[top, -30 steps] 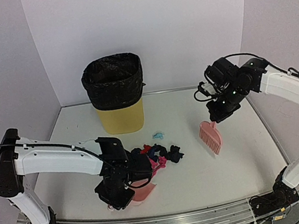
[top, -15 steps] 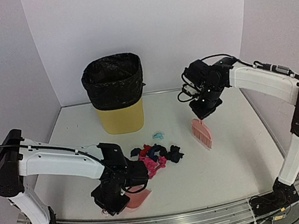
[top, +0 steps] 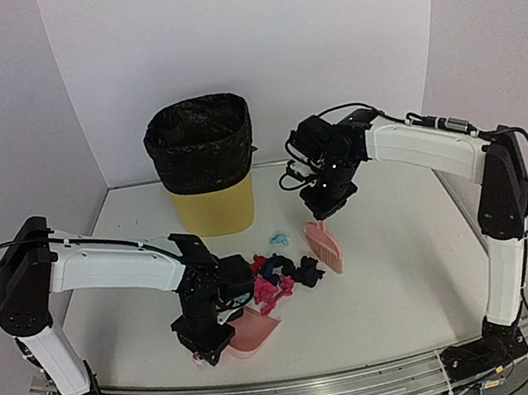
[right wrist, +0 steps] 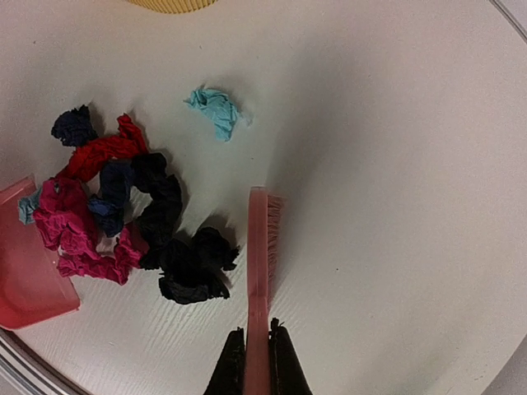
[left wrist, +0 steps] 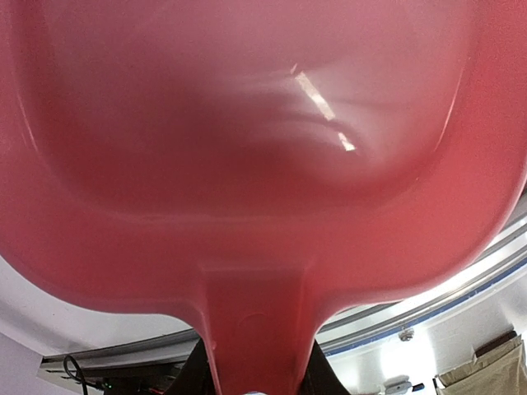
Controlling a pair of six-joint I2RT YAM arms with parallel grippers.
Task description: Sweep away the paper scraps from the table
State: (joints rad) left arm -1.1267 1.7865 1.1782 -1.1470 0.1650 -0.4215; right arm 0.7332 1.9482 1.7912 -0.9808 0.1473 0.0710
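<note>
Since the earlier view, the right arm [top: 407, 145] has swung leftward across the bench [top: 410, 284]. It has carried the brush [top: 325, 246] from the right side to just beside the paper scraps [top: 278, 278]. The left arm [top: 104, 270] has shifted the dustpan [top: 254, 333] only a little, and it now sits at the pile's near-left edge.

Note that the right jaws are closed on the brush handle, which the wrist view shows pinched between both fingers. The left jaws are narrow and clamped on the dustpan handle.

The relation you work from is a line of three: brush, pile, pan. The scraps lie to the left of the brush, between it and the dustpan's open mouth. The black wad [right wrist: 193, 265] is nearest the brush, just beside it. The brush's long axis runs roughly across the sweep direction, slanting from far-left to near-right in the top view. A stroke toward the near-left would likely push the heap into the pan.

One light-blue scrap [right wrist: 216, 109] lies apart on the far side, toward the bin [top: 204, 167], outside that line. You would probably need a separate pass for it.
</note>
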